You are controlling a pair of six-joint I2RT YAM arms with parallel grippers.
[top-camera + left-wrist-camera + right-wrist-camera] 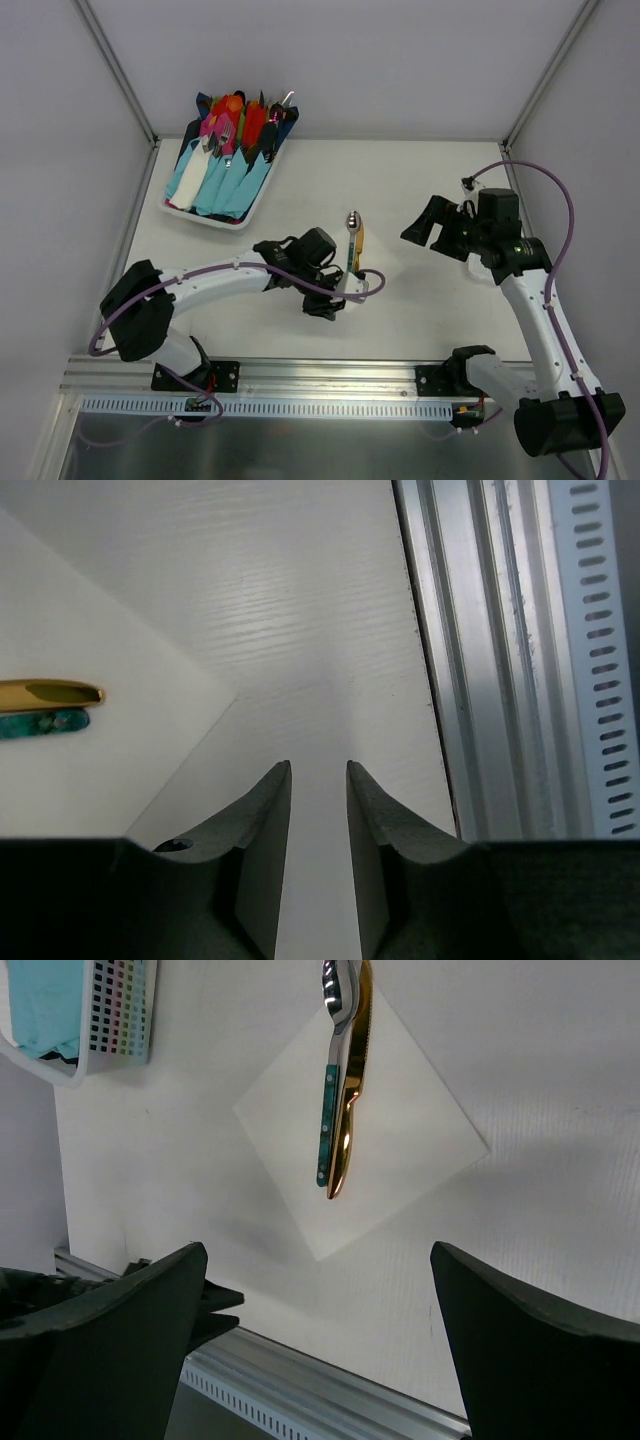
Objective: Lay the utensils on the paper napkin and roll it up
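White paper napkin [400, 1130] looks limp, easily torn, under the utensils [340, 1110]; pinch its corner. Left gripper [319, 767] narrowly parted, empty; right gripper [318, 1250] gaping.

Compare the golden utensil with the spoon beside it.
Colour: the slim all-golden utensil is one tone; the spoon with silvery head and teal-green handle is two-toned. Head: the spoon ends in a rounded bowl; the golden utensil stays narrow. Length: the golden utensil's handle end pokes slightly past the spoon's. Shared: both lie side by side on the thin white square paper napkin.
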